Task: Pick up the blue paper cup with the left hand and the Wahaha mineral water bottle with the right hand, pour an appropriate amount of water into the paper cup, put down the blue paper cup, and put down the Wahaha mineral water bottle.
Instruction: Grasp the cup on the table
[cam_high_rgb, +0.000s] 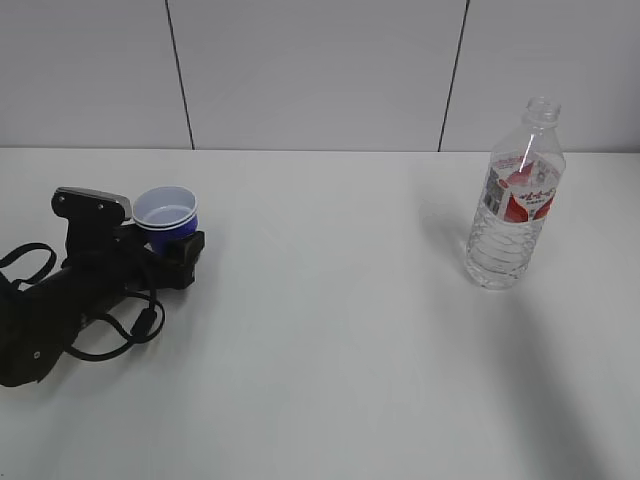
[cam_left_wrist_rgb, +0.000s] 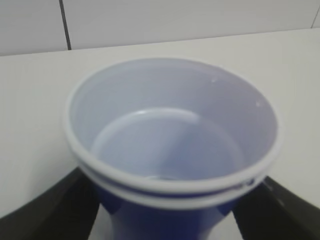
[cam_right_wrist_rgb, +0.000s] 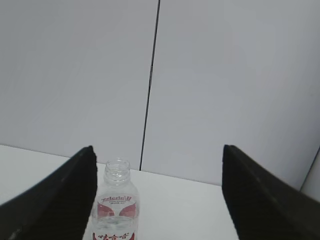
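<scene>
The blue paper cup (cam_high_rgb: 166, 218) stands at the left of the white table (cam_high_rgb: 330, 330), white inside with a double white rim. My left gripper (cam_high_rgb: 172, 246) is open and starting to close around its blue lower wall; in the left wrist view the black fingers (cam_left_wrist_rgb: 47, 212) are at both sides of the cup (cam_left_wrist_rgb: 170, 145). I cannot tell whether the cup holds water. The Wahaha mineral water bottle (cam_high_rgb: 515, 200) stands upright and capless at the right, partly full of clear water. My right gripper (cam_right_wrist_rgb: 157, 147) is open and well short of the bottle (cam_right_wrist_rgb: 116, 205), which shows near its left finger.
The left arm with its grey module (cam_high_rgb: 92, 205) and loose black cables (cam_high_rgb: 120, 325) lies low on the table's left side. A grey panelled wall (cam_high_rgb: 320, 70) rises behind the table. The right arm is out of the exterior view.
</scene>
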